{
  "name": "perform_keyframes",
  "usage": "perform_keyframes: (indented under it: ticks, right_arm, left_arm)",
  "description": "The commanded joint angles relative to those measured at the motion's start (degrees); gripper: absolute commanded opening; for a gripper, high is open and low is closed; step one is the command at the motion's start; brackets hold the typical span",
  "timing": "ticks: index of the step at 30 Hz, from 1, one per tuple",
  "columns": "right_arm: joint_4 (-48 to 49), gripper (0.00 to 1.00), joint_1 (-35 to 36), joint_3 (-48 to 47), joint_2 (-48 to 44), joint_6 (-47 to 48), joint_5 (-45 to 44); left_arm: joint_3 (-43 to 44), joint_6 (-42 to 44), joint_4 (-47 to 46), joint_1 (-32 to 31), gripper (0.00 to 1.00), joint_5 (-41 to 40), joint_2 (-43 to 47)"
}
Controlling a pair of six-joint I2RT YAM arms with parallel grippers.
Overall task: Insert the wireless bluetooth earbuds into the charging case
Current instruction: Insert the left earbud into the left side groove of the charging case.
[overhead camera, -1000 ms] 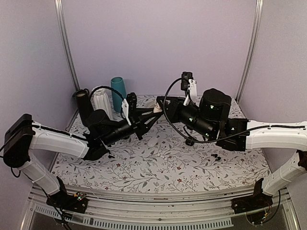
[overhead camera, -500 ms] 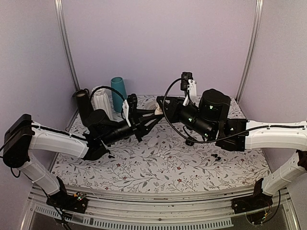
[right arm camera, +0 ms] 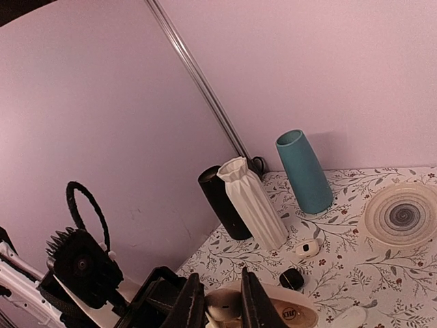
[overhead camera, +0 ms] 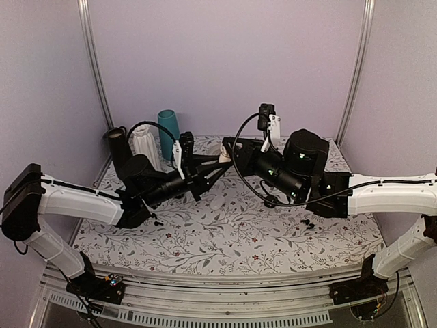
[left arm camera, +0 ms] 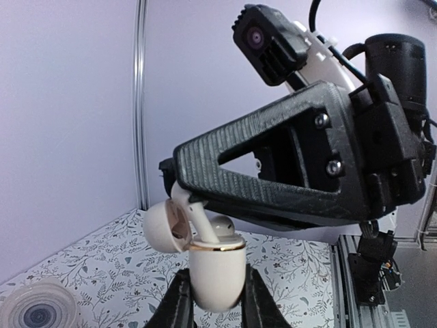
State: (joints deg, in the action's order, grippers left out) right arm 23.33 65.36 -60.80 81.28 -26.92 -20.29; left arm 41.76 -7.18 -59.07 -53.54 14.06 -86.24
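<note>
Barely a twitch this past second: left gripper (left arm camera: 217,295) stays clamped on the open charging case (left arm camera: 217,272) above the back middle of the table (overhead camera: 225,236), right gripper (right arm camera: 218,301) pinching an earbud (left arm camera: 203,222) at its well, seemingly not seated yet

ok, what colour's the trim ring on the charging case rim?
Gold, on the white charging case; clearest in the left wrist view.
</note>
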Motion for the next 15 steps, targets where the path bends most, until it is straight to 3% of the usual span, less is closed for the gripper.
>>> perform_keyframes:
  ticks: [1,15]
  right_arm:
    - [-0.5,0.17,0.5,1.4,0.3,0.9,1.3]
    - [0.0,0.18,0.6,3.1,-0.6,-0.1,1.2]
  left_arm:
    - [1.9,-0.8,-3.0,-0.4,0.0,-0.5,2.2]
    - [1.1,-2.2,-4.0,0.3,0.0,-2.0,3.6]
